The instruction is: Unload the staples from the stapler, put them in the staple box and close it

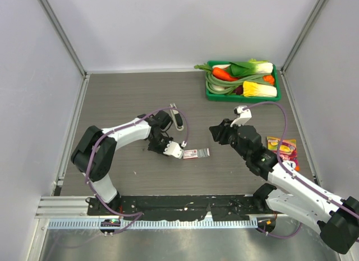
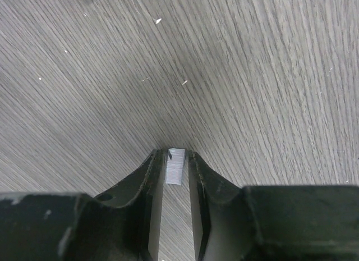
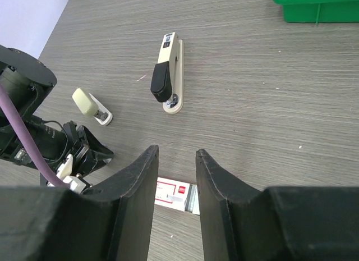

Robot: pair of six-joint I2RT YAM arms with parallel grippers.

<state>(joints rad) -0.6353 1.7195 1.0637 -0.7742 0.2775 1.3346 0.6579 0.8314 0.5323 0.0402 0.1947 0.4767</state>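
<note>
The stapler [image 3: 90,106], small with a pale beige top over a white base, lies on the table in the right wrist view, just beyond my left gripper. In the top view my left arm hides it. My left gripper [image 1: 168,147] is part open around the staples [image 2: 175,166], a short silvery strip between its fingertips [image 2: 151,165] low over the bare table. My right gripper [image 1: 216,132] is open and empty. In the right wrist view it [image 3: 176,151] hangs over a flat pink-and-white box [image 3: 175,193].
A long beige stapler with a black handle [image 1: 178,119] lies behind the left gripper and shows in the right wrist view [image 3: 168,76]. The pink-and-white box [image 1: 196,154] is between the arms. A green tray [image 1: 242,98] of toy vegetables stands back right. A snack packet [image 1: 283,149] lies right.
</note>
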